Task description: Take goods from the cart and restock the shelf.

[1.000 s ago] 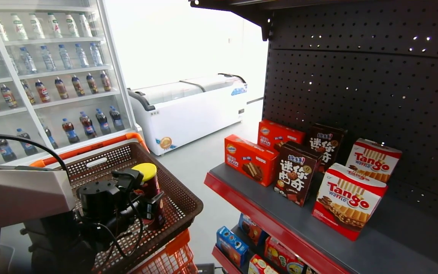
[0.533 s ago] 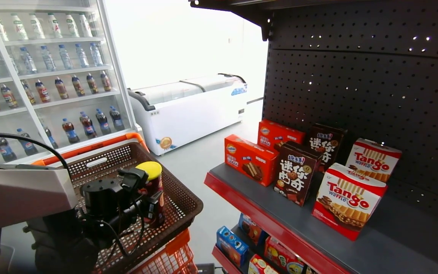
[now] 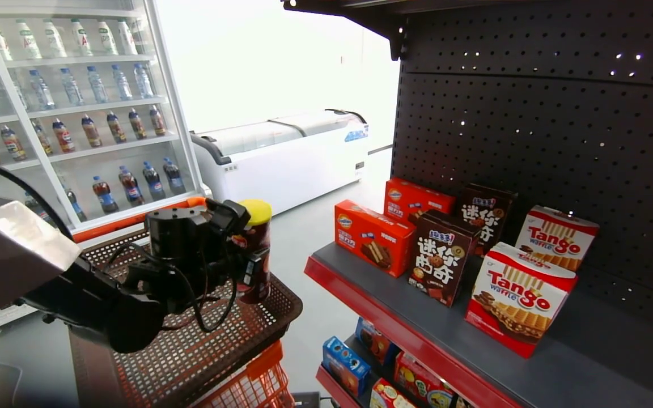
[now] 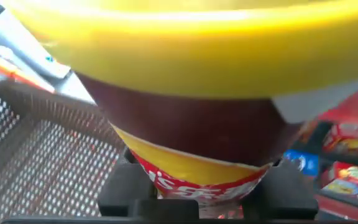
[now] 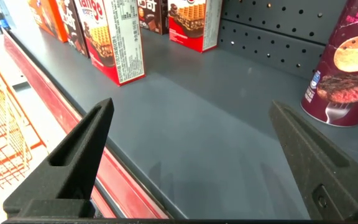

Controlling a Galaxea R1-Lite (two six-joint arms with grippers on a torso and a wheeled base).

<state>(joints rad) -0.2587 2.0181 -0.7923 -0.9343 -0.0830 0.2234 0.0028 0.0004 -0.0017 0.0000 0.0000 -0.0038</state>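
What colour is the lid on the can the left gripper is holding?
Yellow lid on a dark red can; the head view shows it best.

A: Where's the cart (image 3: pixel 287 303)?
B: Left of the shelf (image 3: pixel 394 300), floor between them. The can (image 3: pixel 258 235) hangs above the cart, gripped in the left tool (image 3: pixel 247 249).
A: On the shelf?
B: Six boxes (image 3: pixel 442 255) in two rows, three in front, three behind against the back panel (image 3: pixel 530 113). A second can (image 5: pixel 347 68) stands by the panel, well apart from the boxes. The right tool (image 5: pixel 191 107) hovers over the shelf near it.
A: Behind?
B: A cooler (image 3: pixel 77 113) behind the cart, a freezer (image 3: pixel 281 164) to its right.
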